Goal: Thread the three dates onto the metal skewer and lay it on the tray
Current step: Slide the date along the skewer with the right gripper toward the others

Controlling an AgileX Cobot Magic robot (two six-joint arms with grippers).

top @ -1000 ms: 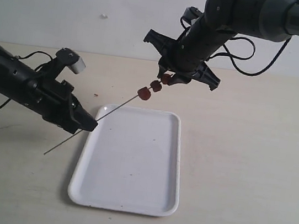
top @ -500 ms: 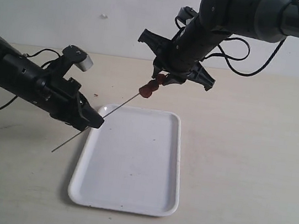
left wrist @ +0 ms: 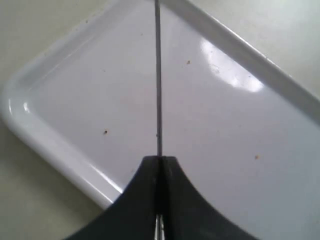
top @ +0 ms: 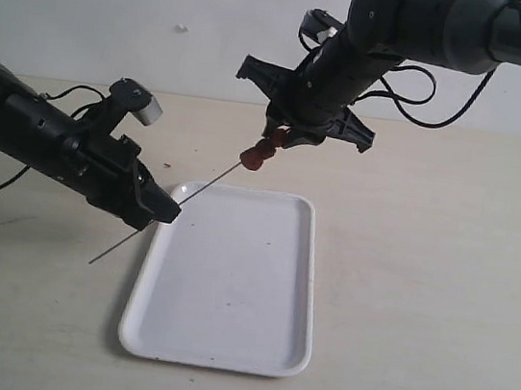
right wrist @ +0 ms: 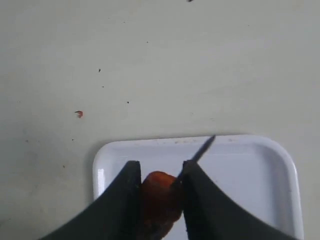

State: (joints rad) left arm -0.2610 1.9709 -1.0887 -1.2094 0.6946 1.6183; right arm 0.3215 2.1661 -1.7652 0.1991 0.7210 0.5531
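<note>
Right pincer point(right wrist: 161, 168) snug around date point(right wrist: 159, 199)

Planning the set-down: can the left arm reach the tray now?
Probably yes: the left gripper, shut on the skewer, hangs at the tray's edge, nothing between; but the right gripper holds the dates.

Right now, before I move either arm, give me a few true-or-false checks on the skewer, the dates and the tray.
The left gripper is shut on the skewer. True.
The skewer lies flat on the tray. False: it is held tilted in the air.
The right gripper holds a date. True.
A date lies loose on the tray. False: no date is on it.
</note>
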